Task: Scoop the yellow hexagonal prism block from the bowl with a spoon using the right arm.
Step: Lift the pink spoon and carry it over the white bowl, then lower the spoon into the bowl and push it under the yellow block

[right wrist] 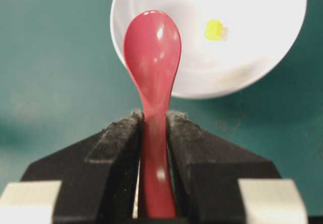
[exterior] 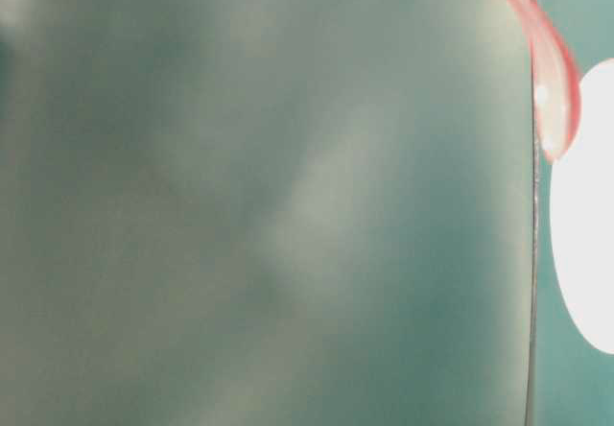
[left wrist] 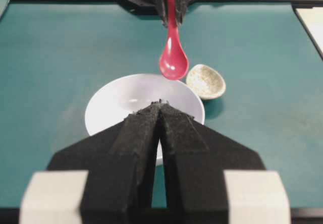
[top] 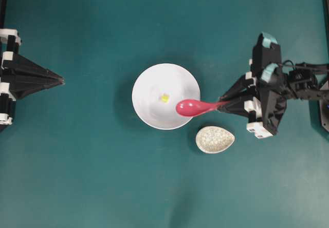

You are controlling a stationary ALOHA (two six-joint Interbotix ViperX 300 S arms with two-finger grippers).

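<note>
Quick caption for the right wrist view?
Right gripper clamps pink-red spoon above white bowl holding yellow block.

Both arms are matte black with white blocky fittings. The right arm [top: 267, 92] carries teal tape patches and a thin black cable. Each gripper, left gripper [left wrist: 160, 114] and right gripper [right wrist: 154, 120], tapers to pointed fingers faced with rough black foam.

No readable text, label, brand or number anywhere; possibly some missed in the table-level view, which is badly blurred.
</note>
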